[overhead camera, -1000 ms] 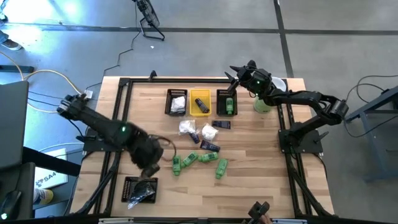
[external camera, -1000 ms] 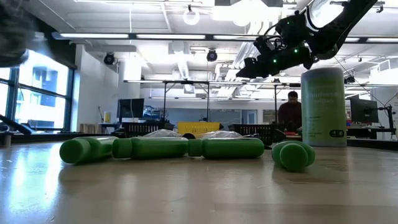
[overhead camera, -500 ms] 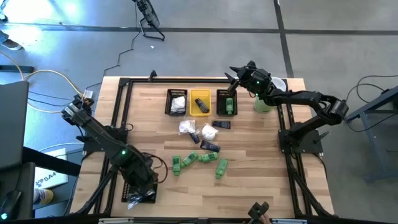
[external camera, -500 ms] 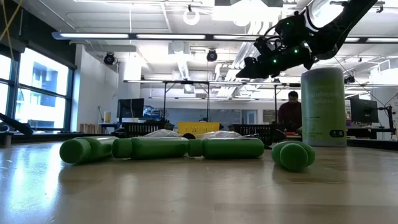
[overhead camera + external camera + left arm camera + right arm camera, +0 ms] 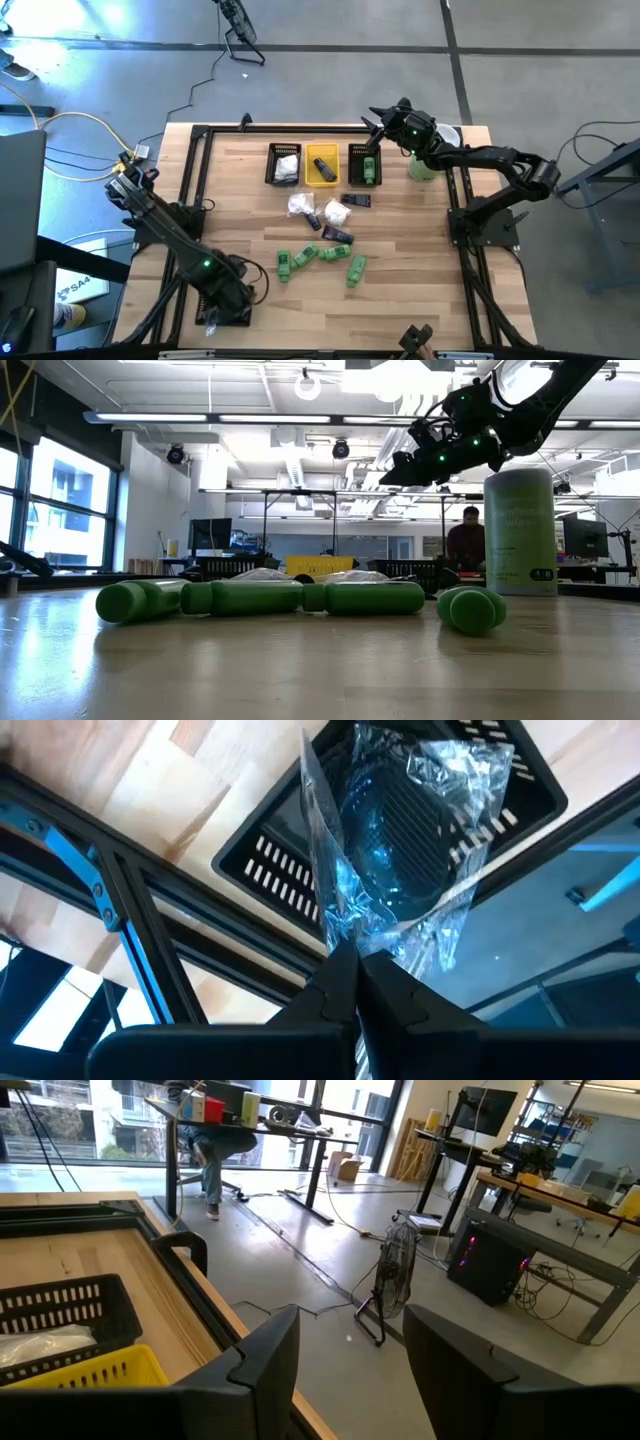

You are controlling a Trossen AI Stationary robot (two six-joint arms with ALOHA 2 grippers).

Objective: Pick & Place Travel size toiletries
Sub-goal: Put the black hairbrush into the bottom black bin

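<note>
My left gripper (image 5: 222, 300) is over a black bin (image 5: 212, 296) at the table's near left corner, shut on a clear crinkly packet (image 5: 400, 840) with a dark round piece inside. My right gripper (image 5: 372, 120) is open and empty, raised above the far bins; it also shows in the low view (image 5: 400, 465). Green little bottles (image 5: 320, 256) lie on their sides mid-table and show in the low view (image 5: 255, 597). White packets (image 5: 300, 205) and dark tubes (image 5: 338, 236) lie beyond them. My left gripper pinches the clear packet's crumpled edge (image 5: 338, 925) between its two shut fingers (image 5: 325, 995). The fingers come from above, pointing down into the black bin (image 5: 270, 870). The packet reaches from the fingertips over the bin's floor; I cannot tell whether it rests there.
Three small bins stand in a row at the far side: black with a white packet (image 5: 285, 163), yellow (image 5: 322, 165), black with a green bottle (image 5: 365, 165). A big pale-green cylinder (image 5: 422, 165) stands at the far right. Black frame rails (image 5: 195, 170) run along the table's sides.
My left gripper has gone from beside the green bottles toward the table's near edge and now stands over the black bin at the near left corner. My right gripper has kept still.
</note>
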